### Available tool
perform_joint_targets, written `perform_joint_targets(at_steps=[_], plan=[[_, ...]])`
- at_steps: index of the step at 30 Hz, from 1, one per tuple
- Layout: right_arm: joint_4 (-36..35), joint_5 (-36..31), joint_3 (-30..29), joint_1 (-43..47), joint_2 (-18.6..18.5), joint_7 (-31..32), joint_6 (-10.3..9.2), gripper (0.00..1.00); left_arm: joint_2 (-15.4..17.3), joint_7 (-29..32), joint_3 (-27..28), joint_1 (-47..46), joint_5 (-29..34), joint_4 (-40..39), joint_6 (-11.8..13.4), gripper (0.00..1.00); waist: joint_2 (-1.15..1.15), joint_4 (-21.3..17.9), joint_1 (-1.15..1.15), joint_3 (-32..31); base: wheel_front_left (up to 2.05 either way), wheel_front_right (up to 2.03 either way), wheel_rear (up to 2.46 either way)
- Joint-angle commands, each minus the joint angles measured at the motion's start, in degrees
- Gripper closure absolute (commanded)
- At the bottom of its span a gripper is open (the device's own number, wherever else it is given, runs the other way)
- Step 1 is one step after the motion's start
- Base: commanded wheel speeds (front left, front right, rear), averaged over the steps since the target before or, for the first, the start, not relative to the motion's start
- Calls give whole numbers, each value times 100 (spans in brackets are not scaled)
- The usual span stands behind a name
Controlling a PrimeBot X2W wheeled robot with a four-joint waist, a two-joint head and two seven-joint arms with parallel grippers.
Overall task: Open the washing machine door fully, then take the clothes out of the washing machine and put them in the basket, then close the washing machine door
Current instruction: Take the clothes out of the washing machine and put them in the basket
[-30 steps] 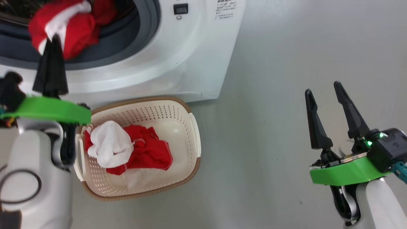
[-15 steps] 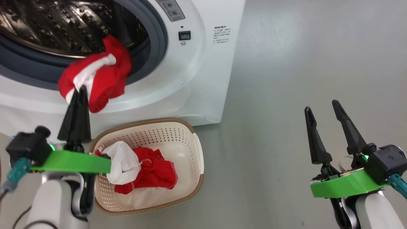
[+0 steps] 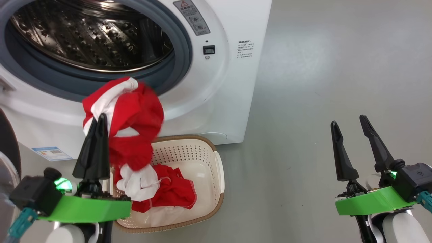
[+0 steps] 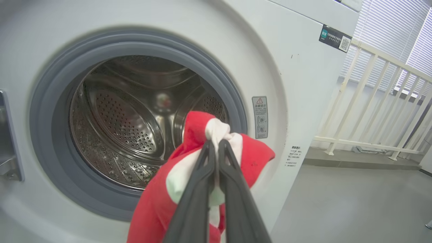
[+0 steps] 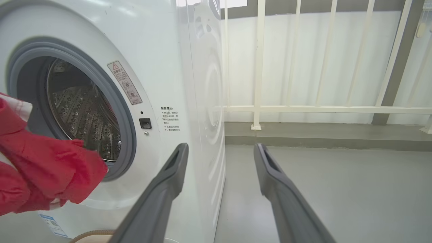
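The left gripper (image 3: 98, 118), jaws clamped on a red-and-white garment (image 3: 135, 111), holds it in the air in front of the washing machine (image 3: 229, 84), above the far left corner of the basket (image 3: 219, 168). A second ago the same garment still lay across the grey rubber ring (image 3: 184, 57) at the drum's mouth; half a second ago it hung from the lip. Now it is wholly outside. The head camera has also shifted, bringing more of the drum (image 3: 91, 37) into frame. The right gripper (image 3: 348, 120) has stayed over bare floor (image 3: 320, 67) well to the right, its jaws wide apart and empty.

More red and white clothes (image 3: 168, 189) lie in the basket, which stands on the floor against the machine's front. At the left edge of the head view, a dark curved rim appears to be the swung-open washing machine door (image 3: 7, 141), beside a blue label (image 3: 50, 153).

The left wrist view shows the left gripper (image 4: 216, 143) pinching a white fold at the garment's top, with nothing left in the steel drum (image 4: 128, 125) behind it. The right wrist view looks between the parted fingers of the right gripper (image 5: 221, 146), catching the garment (image 5: 44, 168) from the side and a cream railing (image 5: 260, 67) beyond the machine.
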Motion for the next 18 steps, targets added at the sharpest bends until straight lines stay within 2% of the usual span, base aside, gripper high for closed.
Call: perform_joint_targets(at_steps=[1,5,10,18], plan=[[-120,-7,100,-55,-27,-37,36,0,72,44,129,79,47,-339,65,100,0,16,0,-2,0,0,0],[-85,4,124,-72,-27,-37,36,0,32,220,-1,275,-30,-611,149,100,0,57,0,64,0,0,0],[-78,14,178,-153,-27,-37,36,0,15,307,-74,272,-95,-368,193,100,0,46,0,225,0,0,0],[-29,47,212,-322,-27,-37,36,0,-10,107,-56,-131,-339,819,145,100,0,-68,0,543,0,0,0]])
